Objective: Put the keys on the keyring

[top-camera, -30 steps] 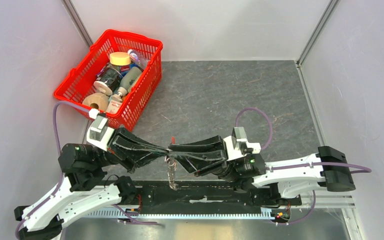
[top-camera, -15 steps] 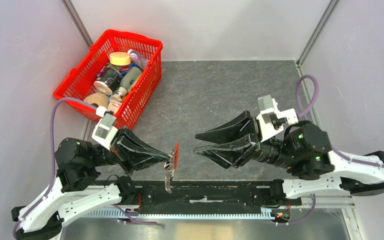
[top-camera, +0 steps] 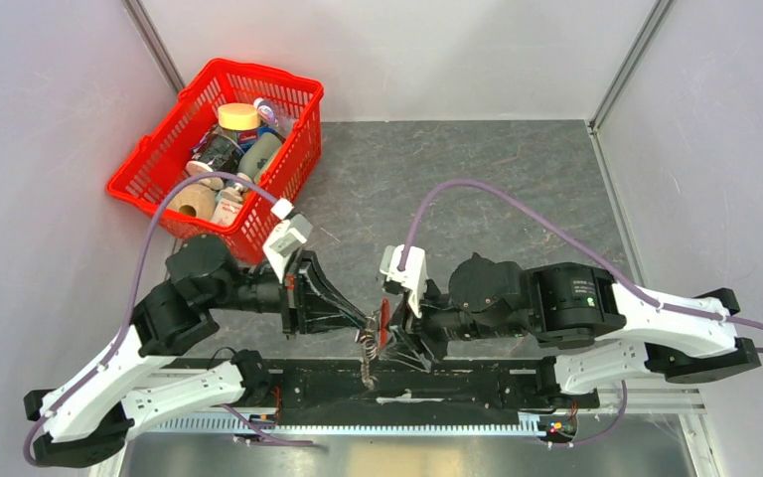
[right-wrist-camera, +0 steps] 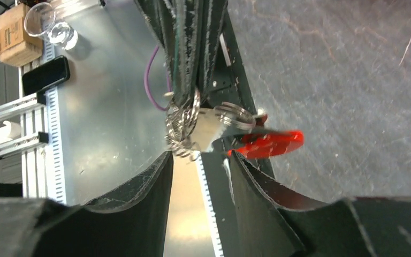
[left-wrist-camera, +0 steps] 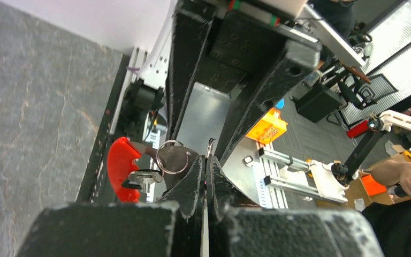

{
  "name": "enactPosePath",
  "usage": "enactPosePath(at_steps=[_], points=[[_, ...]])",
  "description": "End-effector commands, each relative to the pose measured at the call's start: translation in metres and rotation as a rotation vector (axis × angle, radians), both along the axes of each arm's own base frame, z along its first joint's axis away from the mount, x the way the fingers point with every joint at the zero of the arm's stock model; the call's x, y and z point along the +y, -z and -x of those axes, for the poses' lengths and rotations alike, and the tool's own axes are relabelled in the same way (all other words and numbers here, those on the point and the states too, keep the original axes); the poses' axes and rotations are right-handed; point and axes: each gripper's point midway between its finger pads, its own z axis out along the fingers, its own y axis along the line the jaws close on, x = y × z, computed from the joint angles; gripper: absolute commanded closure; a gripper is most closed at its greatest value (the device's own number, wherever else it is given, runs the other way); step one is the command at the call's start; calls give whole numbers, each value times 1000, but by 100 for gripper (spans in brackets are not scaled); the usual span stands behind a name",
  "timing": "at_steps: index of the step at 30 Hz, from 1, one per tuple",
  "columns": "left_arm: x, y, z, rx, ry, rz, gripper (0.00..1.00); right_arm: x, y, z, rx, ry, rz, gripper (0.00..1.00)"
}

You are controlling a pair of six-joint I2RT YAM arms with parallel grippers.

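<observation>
The keyring (top-camera: 371, 346) dangles at the surface's (top-camera: 477, 179) six o'clock, clenched in the left jaws, the right jaws spread (holding nothing) at its three o'clock; closing off-centre could snag the red tag (right-wrist-camera: 270, 144) and yank it free.

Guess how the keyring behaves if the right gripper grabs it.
Likely floppy: the keyring hangs in loose loops from the shut left gripper. Probably slippery: thin bright metal rings. Its red tag juts sideways and may swing.
</observation>
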Motion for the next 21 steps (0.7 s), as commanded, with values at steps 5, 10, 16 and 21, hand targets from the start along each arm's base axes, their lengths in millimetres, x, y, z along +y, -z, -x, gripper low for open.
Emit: enactPosePath(at_steps=[5,10,16,21], points=[[-2,22,5,-19,61,-86,98,-33,-16,11,90,1,-66,49],[-3,25,7,-22,87,-90,98,-34,-15,2,91,69,-73,51],[-4,27,9,-21,104,-83,98,-25,-22,-3,137,126,-134,55],[-5,30,11,-23,122,-82,98,-19,-34,-6,175,160,-204,58]])
